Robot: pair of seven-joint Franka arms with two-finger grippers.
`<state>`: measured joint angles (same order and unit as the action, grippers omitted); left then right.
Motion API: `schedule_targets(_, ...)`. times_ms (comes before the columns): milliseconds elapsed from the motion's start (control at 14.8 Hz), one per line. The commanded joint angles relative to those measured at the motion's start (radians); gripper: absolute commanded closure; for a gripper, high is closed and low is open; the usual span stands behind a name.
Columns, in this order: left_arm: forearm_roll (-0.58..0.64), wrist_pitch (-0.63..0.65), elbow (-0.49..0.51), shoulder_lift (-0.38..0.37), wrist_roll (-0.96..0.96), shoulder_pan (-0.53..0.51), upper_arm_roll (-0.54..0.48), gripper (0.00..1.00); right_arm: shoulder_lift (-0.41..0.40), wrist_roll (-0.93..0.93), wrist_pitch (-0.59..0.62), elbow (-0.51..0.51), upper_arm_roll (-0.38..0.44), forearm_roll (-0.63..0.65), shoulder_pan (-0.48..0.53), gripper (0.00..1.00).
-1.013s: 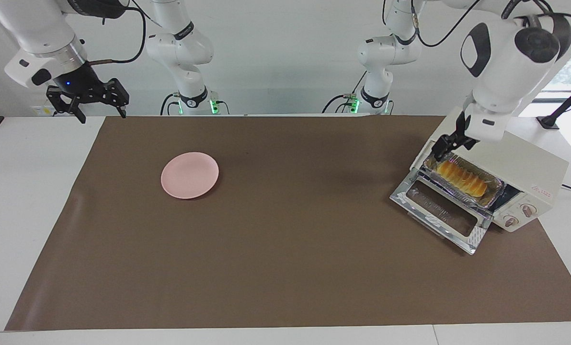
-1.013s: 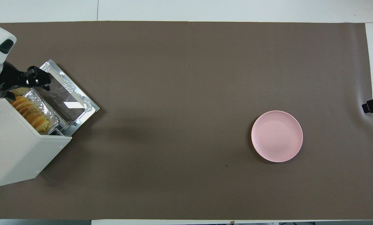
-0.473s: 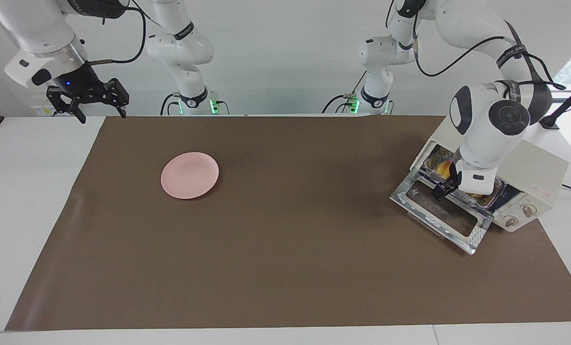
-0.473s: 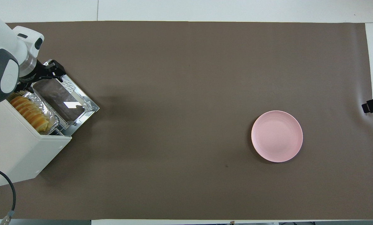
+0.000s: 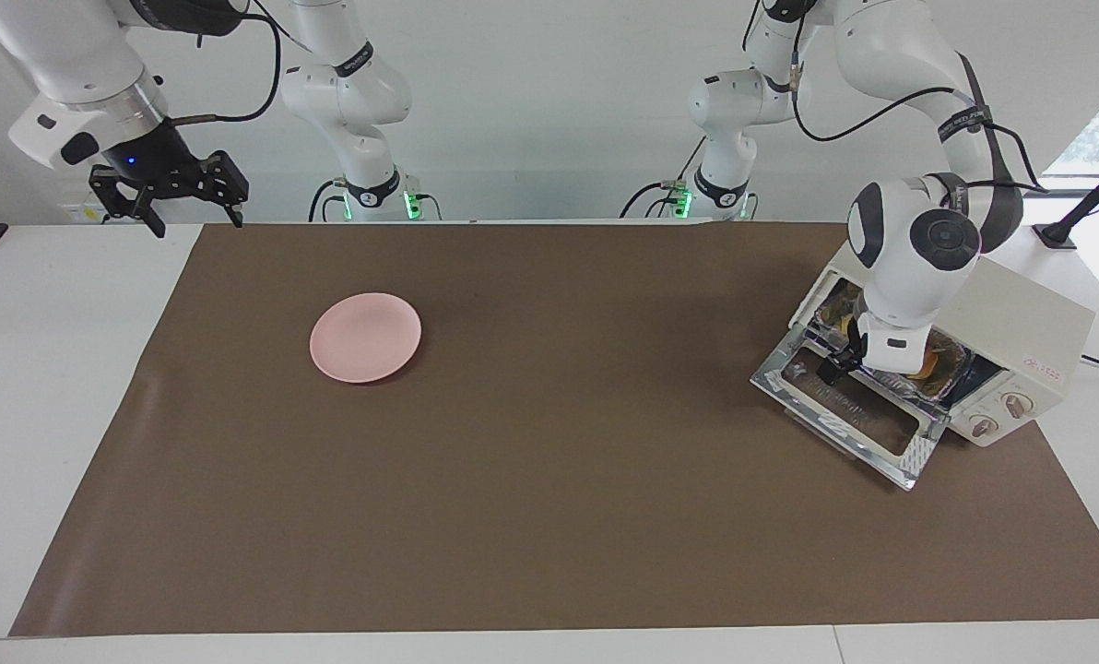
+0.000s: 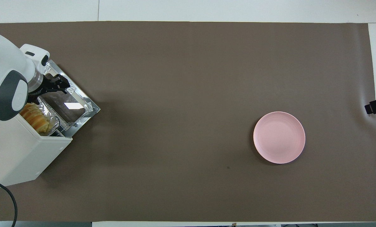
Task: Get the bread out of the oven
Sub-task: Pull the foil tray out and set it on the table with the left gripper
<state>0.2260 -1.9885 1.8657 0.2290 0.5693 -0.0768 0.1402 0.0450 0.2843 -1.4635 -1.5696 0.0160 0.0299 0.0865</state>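
The cream-white oven (image 5: 1020,318) stands at the left arm's end of the table, its glass door (image 5: 868,420) folded down flat. The yellow-orange bread (image 6: 36,117) lies in a silver foil tray (image 6: 51,111) in the oven's mouth. In the facing view my left arm covers most of it, and only a bit of bread (image 5: 927,367) shows. My left gripper (image 5: 835,361) is low over the door, at the tray's front edge; it also shows in the overhead view (image 6: 60,85). My right gripper (image 5: 194,219) waits open and empty at the right arm's end.
A pink plate (image 5: 365,337) lies on the brown mat (image 5: 549,480) toward the right arm's end; it also shows in the overhead view (image 6: 279,137). The oven's two knobs (image 5: 1001,415) face away from the robots. A black cable (image 6: 8,197) runs from the oven.
My left gripper has come down from above the tray's end nearer the robots to low over the open door, and my left arm now covers most of the bread. The right arm has not moved.
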Motion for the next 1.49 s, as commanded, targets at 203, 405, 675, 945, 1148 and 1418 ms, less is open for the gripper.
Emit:
schedule_targets(203, 0.029, -0.107, 0.138, -0.054, 0.014, -0.037, 0.006, 1.0, 0.026, 0.018, 0.002, -0.027, -0.007, 0.005, 0.009, 0.0)
schedule_targets(405, 0.039, -0.09, 0.093, -0.04, 0.011, -0.023, 0.006, 1.0, 0.026, 0.018, 0.002, -0.027, -0.007, 0.005, 0.009, 0.0)
schedule_targets(675, 0.044, 0.097, -0.233, 0.082, 0.004, 0.126, 0.01, 1.0, 0.026, 0.018, 0.002, -0.027, -0.007, 0.007, 0.009, 0.0)
schedule_targets(945, 0.032, 0.177, -0.407, 0.162, -0.003, 0.381, 0.016, 1.0, 0.026, 0.018, 0.002, -0.027, -0.007, 0.005, 0.009, 0.0)
schedule_targets(1148, -0.026, 0.148, -0.544, 0.304, 0.006, 0.55, 0.01, 1.0, 0.026, 0.022, 0.002, -0.027, -0.007, 0.007, 0.009, 0.0)
schedule_targets(1418, -0.086, 0.139, -0.608, 0.394, 0.014, 0.647, 0.006, 1.0, 0.026, 0.016, 0.003, -0.024, -0.005, 0.005, 0.015, 0.0)
